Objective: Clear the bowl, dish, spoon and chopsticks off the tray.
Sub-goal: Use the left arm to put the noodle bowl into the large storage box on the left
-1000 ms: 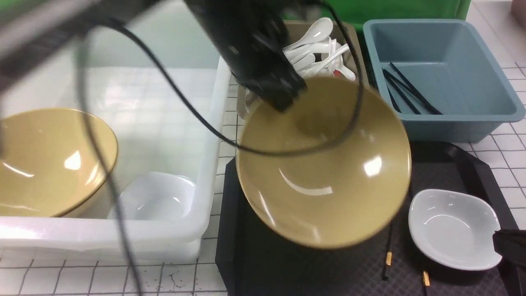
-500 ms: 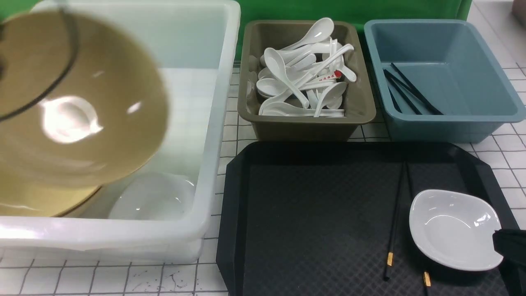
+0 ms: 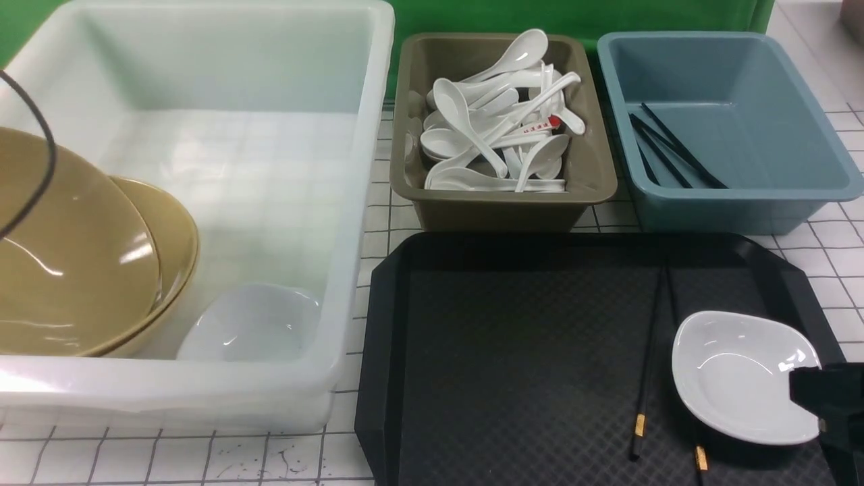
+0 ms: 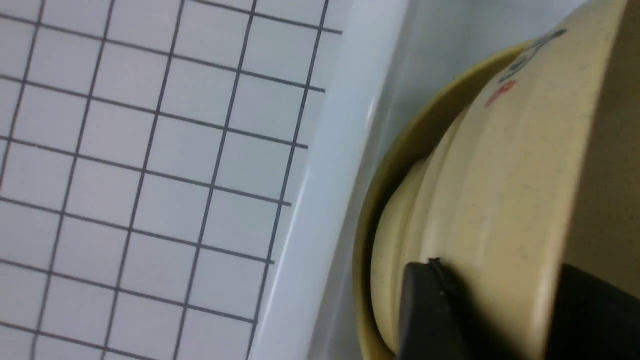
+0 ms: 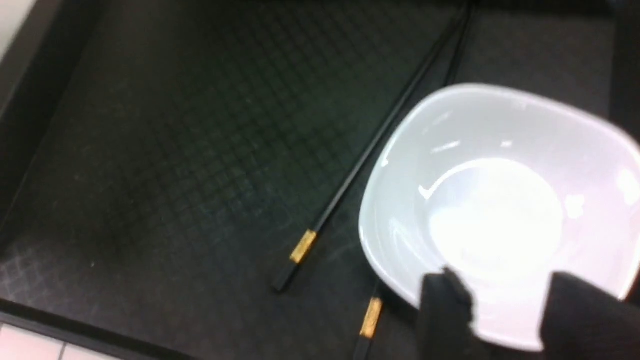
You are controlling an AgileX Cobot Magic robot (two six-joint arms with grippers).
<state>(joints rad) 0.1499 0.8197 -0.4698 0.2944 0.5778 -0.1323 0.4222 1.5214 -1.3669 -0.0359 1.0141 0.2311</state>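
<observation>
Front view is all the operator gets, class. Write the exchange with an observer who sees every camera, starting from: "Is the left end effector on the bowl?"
Observer: Yes. In the left wrist view the left end effector has fingers on both sides of the bowl wall. Whether it grips, I cannot tell.
Operator: And the other one, by the dish? I see only a black edge of it.
Observer: In the right wrist view the right end effector has its jaws open at the dish's rim, not closed on it.
</observation>
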